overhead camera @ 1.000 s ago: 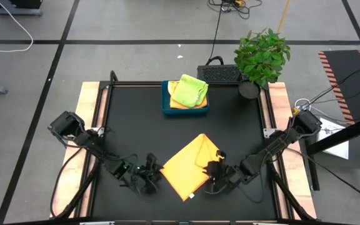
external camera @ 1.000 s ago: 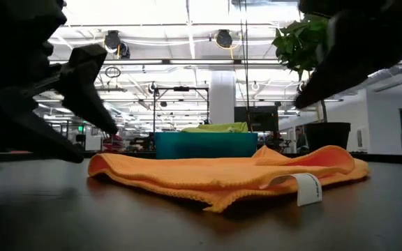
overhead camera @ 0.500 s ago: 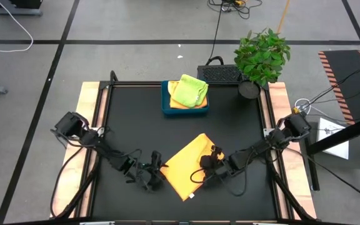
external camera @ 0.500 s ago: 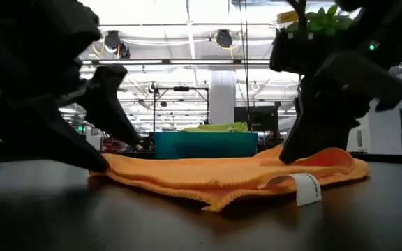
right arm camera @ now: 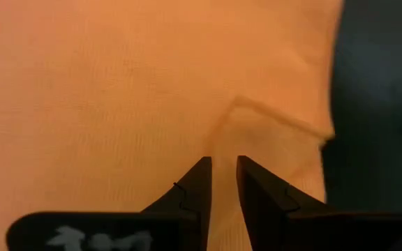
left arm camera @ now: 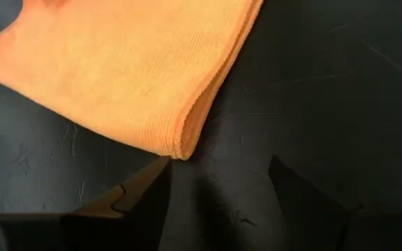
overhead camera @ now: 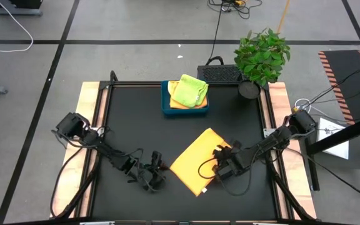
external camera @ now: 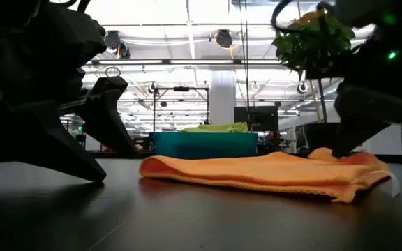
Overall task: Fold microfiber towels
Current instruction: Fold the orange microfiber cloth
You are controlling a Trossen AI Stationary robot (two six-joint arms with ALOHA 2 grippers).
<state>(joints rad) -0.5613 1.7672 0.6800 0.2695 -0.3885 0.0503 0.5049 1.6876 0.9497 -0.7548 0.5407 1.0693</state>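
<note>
A folded orange microfiber towel lies flat on the black table, with a white tag at its near end. My right gripper is down on the towel's right part, its fingers nearly closed on the cloth. My left gripper is open and low on the table. Its fingertips stand just short of the towel's left corner, apart from it as far as I can see. My right gripper pinches a small raised ridge of the towel's top layer between its two fingers, near the towel's right edge. The fingers come from above, slanting in from the table's right. The towel lies on the table, with a crease running off from the pinch.
A blue tray at the far middle holds a folded lime green towel on top of an orange one. A potted plant and a dark box stand at the far right edge. Bare black table lies left of the towel.
My right gripper first moved left onto the towel, then went toward the table's right edge with the cloth pinched. The whole folded towel has slid right along the table, away from my left gripper, which stayed low near the towel's left corner.
</note>
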